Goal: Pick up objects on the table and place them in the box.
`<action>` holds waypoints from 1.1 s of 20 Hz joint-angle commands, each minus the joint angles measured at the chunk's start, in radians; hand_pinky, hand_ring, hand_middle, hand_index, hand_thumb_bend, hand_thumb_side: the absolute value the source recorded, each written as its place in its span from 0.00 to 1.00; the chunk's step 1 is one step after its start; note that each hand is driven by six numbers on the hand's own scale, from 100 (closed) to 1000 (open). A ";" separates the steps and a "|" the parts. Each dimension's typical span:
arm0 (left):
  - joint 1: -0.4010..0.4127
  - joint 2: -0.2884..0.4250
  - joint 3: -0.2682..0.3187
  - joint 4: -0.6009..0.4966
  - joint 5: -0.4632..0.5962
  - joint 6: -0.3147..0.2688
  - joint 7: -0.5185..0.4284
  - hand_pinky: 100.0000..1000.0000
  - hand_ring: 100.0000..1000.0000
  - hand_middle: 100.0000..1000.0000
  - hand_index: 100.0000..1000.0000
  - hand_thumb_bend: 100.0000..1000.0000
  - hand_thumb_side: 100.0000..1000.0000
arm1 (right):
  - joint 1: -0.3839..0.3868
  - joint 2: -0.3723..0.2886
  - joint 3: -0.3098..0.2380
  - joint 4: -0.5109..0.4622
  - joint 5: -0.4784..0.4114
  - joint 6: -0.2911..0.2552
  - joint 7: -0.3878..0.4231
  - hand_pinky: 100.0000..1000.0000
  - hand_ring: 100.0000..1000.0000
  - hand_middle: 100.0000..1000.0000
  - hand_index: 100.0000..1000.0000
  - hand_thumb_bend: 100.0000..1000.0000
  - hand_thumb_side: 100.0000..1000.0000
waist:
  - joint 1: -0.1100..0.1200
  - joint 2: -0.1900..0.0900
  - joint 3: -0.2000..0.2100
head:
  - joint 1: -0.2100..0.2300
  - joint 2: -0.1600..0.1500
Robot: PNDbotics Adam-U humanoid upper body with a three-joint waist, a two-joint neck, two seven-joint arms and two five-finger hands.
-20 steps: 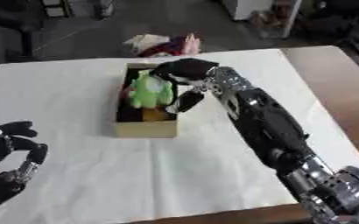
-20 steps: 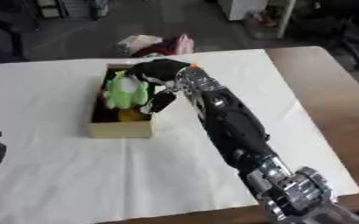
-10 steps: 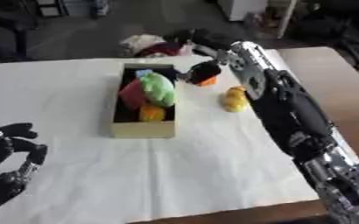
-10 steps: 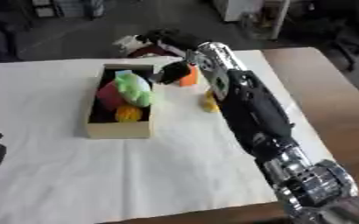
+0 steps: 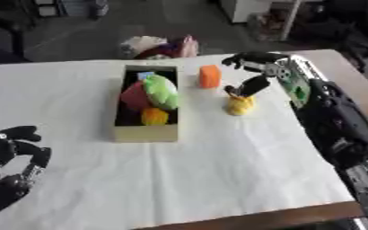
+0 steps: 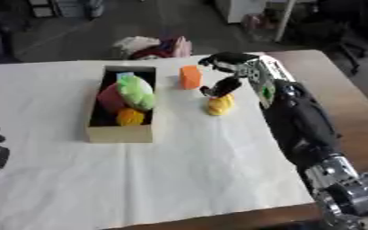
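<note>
Left hand [image 5: 10, 155]: I see it idle at the lower left, fingers curled, empty.
Box [image 5: 144, 133]: centre left on the table [image 5: 218, 179], holding green, red and yellow items.
Orange block [image 5: 210, 76]: just right of the box.
Yellow toy [image 5: 240, 106]: right of centre.
Right hand [image 5: 258, 72]: fingers arched open directly above the yellow toy, thumb tip at its top.

Matt white cloth [image 5: 218, 170] — wooden table [image 5: 352, 63] — cardboard-like box [image 5: 144, 133].

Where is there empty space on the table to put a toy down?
The white cloth is bare in front of the tan box, between the left robot hand and the right arm. It is crowded right of the box, where the orange block, yellow toy and right robot hand sit close.
</note>
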 commanded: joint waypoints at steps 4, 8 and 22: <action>-0.004 0.015 0.008 -0.011 -0.001 0.000 0.004 0.67 0.54 0.57 0.75 0.32 0.36 | -0.010 -0.032 -0.025 0.029 0.039 0.018 0.010 0.86 0.87 0.90 0.99 0.15 0.45 | 0.004 -0.013 -0.001 | 0.005 -0.012; -0.002 0.013 0.009 -0.011 -0.001 0.000 0.004 0.67 0.54 0.57 0.75 0.32 0.36 | 0.002 -0.026 -0.039 0.087 0.055 0.052 0.016 0.84 0.85 0.88 0.97 0.14 0.45 | 0.006 -0.014 0.003 | 0.006 -0.012; -0.002 0.008 0.007 -0.009 0.001 -0.001 -0.001 0.67 0.54 0.57 0.75 0.31 0.37 | 0.022 -0.002 -0.038 0.151 0.105 0.081 -0.087 0.67 0.60 0.59 0.70 0.03 0.25 | 0.007 -0.013 0.007 | 0.005 -0.013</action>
